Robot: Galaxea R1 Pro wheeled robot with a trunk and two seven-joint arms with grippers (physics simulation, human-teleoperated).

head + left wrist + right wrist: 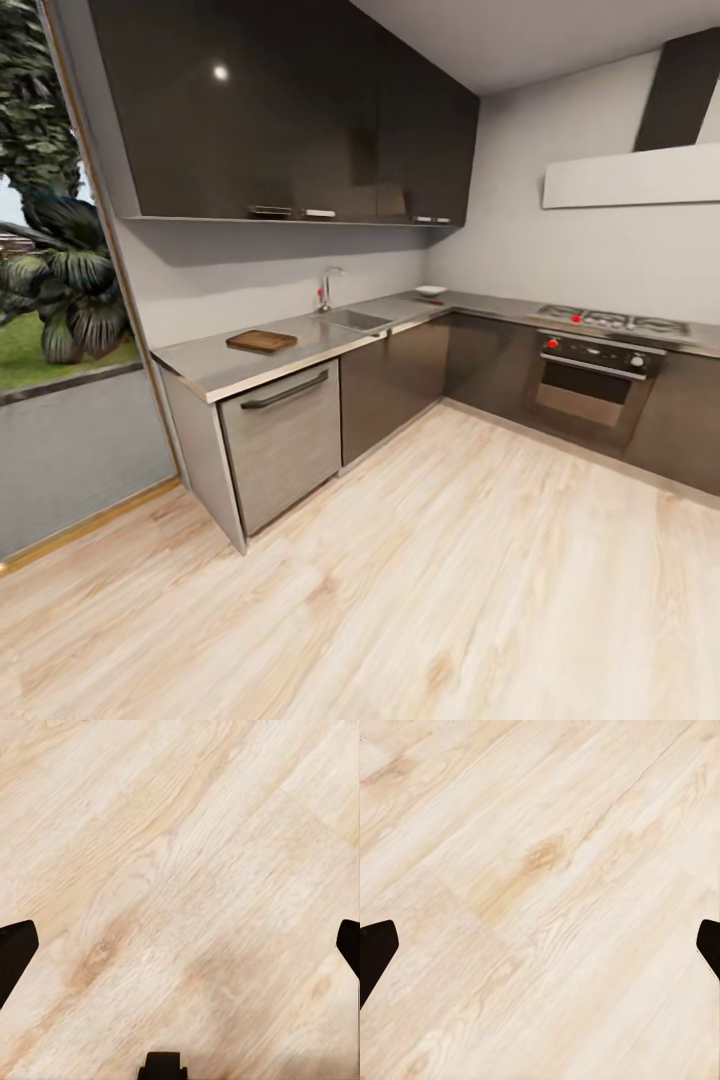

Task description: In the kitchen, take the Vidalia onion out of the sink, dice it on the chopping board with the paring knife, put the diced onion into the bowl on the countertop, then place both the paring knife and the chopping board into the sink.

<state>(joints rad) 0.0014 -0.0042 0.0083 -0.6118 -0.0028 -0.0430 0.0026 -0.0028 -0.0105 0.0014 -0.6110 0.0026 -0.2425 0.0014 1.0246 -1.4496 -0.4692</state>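
Observation:
Across the wood floor stands the kitchen's L-shaped countertop (215, 370). The brown chopping board (262, 341) lies flat on its left stretch. To the right of the board is the steel sink (355, 320) with a chrome tap (327, 288) behind it. The Vidalia onion is hidden from here. A white bowl (431, 291) sits in the far corner, with a thin reddish thing (428, 300) in front of it, too small to tell whether it is the paring knife. My left gripper (181, 949) and right gripper (541, 949) both hang open over bare floor planks, holding nothing.
A grey dishwasher front (283, 440) sits under the board, with black base cabinets (395, 380) beside it. The hob (612, 322) and oven (590, 385) with red knobs are at the right. A large window (60, 300) bounds the left. Wide open floor (450, 580) lies before the counter.

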